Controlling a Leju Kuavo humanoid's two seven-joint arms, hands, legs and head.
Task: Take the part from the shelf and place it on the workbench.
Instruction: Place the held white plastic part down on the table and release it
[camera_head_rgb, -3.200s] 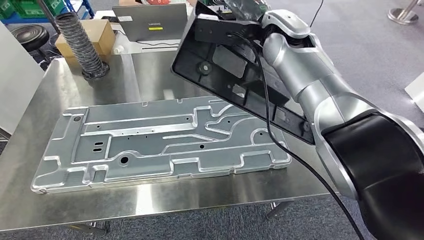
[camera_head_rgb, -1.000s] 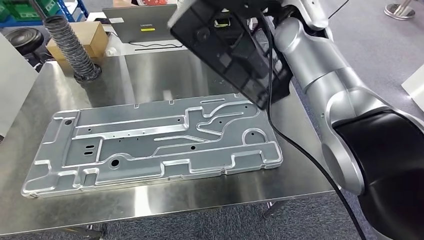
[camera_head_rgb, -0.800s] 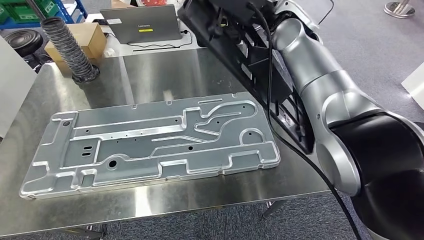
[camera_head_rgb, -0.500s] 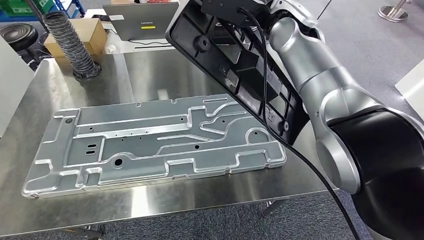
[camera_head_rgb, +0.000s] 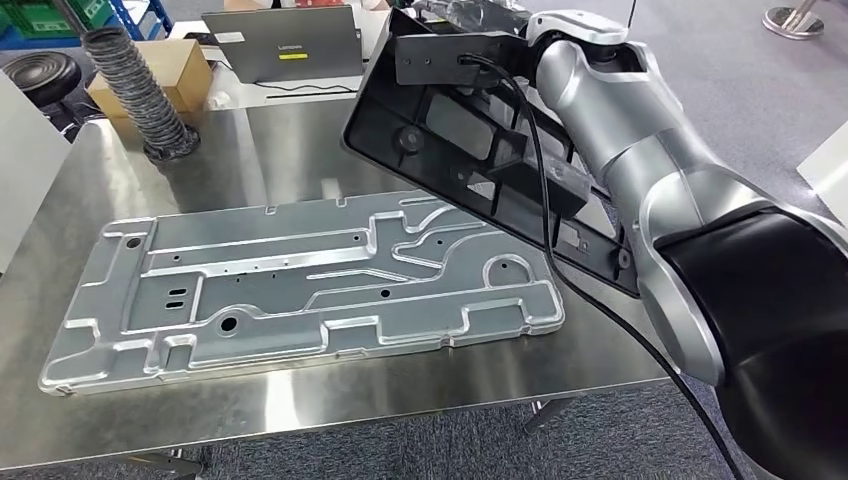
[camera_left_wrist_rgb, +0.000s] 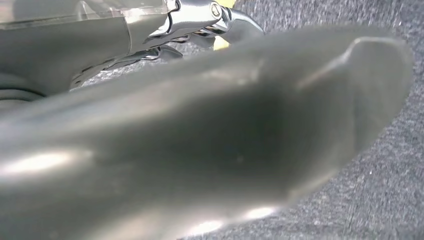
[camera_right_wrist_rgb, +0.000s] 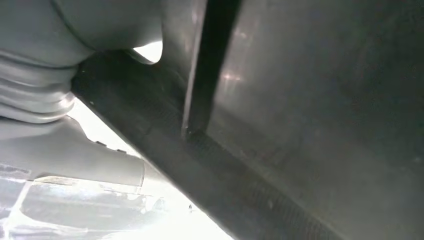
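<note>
A long black plastic part (camera_head_rgb: 470, 150) with ribs and holes hangs tilted above the right end of the steel workbench (camera_head_rgb: 300, 140). My right arm reaches up behind the part's upper edge, which hides the hand in the head view. In the right wrist view the right hand (camera_right_wrist_rgb: 60, 75) presses its grey thumb against the part (camera_right_wrist_rgb: 310, 100). The part's lower end overhangs the table's right edge without touching it. In the left wrist view the left hand (camera_left_wrist_rgb: 200, 150) is a blurred grey shape above carpet; I cannot make out how its fingers lie.
A large stamped silver metal plate (camera_head_rgb: 300, 280) lies flat across the workbench middle. A corrugated black hose (camera_head_rgb: 135, 90), a cardboard box (camera_head_rgb: 190, 65) and a laptop (camera_head_rgb: 285, 45) stand at the back. A black cable (camera_head_rgb: 545, 230) runs along my right arm.
The black part has swung in my right hand, from steeply tilted to lying flatter, with its lower end further out to the right. The silver plate stays put.
</note>
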